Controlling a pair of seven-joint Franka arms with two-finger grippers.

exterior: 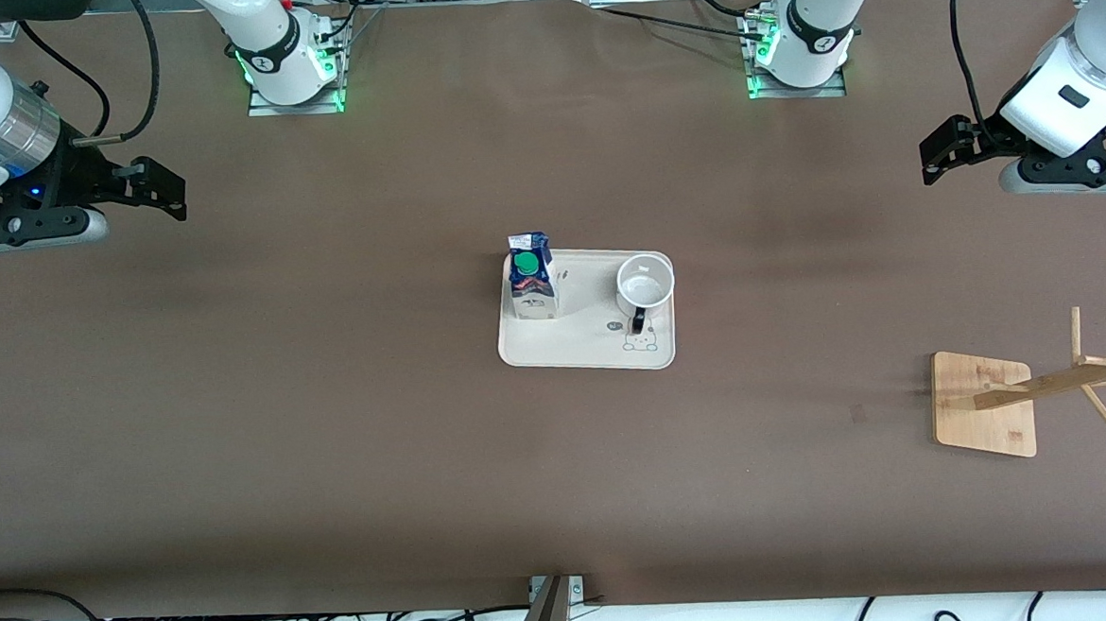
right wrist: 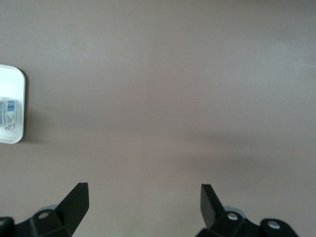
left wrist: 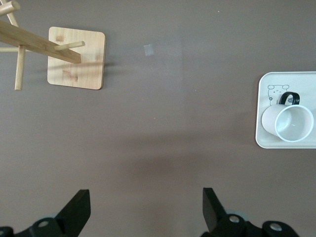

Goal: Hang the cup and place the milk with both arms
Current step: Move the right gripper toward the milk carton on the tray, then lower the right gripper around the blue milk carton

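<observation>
Nearest the front camera we note the wooden rack [exterior: 1040, 389], standing on its square bamboo base at the left arm's end of the brown tabletop [exterior: 332, 436], its pegged post leaning out over that end; it carries no cup. We record the left arm waiting and the right arm moving, both raised over bare tabletop at opposite ends, well apart from everything else. Left hand [exterior: 942, 153] hangs over the left arm's end, fingers spread wide with nothing between them; its wrist view shows the two black fingertips [left wrist: 79, 210] apart above bare surface. Right hand [exterior: 154, 188] hangs over the right arm's end, likewise spread and holding nothing. Mid-table we see a cream tray [exterior: 574, 352] with a small bear print. Milk [exterior: 531, 278] stands upright in the tray corner toward the right arm's end, green cap up. Cup [exterior: 645, 289] sits upright in the tray toward the left arm's end, mouth up, black handle pointing toward the front camera.
</observation>
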